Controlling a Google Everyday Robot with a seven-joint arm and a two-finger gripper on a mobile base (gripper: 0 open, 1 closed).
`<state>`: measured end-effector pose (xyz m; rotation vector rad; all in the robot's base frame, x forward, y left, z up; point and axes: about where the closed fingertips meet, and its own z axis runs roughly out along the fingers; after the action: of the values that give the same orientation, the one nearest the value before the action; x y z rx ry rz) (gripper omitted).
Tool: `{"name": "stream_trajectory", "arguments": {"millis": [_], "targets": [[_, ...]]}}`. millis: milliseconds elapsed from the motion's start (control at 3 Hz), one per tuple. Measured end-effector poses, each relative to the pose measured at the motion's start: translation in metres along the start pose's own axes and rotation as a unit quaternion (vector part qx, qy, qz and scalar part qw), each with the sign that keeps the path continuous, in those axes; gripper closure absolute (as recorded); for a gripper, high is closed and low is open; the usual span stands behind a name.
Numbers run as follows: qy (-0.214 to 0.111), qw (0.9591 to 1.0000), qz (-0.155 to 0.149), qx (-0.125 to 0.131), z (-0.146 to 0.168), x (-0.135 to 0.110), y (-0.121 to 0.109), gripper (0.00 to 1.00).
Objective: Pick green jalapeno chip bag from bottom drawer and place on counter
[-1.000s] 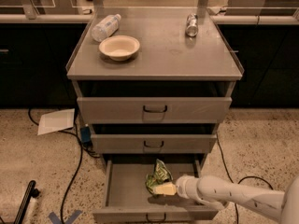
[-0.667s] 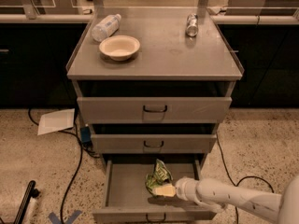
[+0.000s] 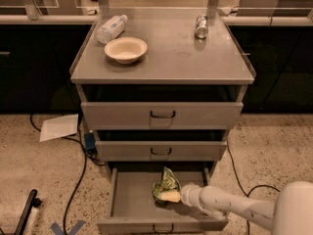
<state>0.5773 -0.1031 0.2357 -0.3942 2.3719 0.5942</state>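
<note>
The bottom drawer (image 3: 132,199) is pulled open, with a flat grey floor. The green jalapeno chip bag (image 3: 166,183) lies crumpled in it, near the middle right. My gripper (image 3: 169,196) reaches in from the lower right on a white arm, and its pale fingers are against the bag's lower edge. The counter (image 3: 166,53) is the grey metal top of the cabinet above.
On the counter stand a pale bowl (image 3: 125,49), a lying plastic bottle (image 3: 111,28) and a silver can (image 3: 201,26). Two upper drawers are closed. Cables and a sheet of paper (image 3: 58,127) lie on the floor at left.
The gripper has pushed a little further left into the drawer, closer onto the bag. The bag has barely moved.
</note>
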Motion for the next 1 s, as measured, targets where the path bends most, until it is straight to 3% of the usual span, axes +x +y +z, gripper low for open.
{"name": "stream_trajectory", "arguments": {"millis": [667,1000], "targets": [[0.017,0.9996,-0.02,-0.01,0.06,0.004,-0.006,0.0],[0.024,0.9988,-0.031,-0.031,0.095,0.0,0.005,0.0]]}}
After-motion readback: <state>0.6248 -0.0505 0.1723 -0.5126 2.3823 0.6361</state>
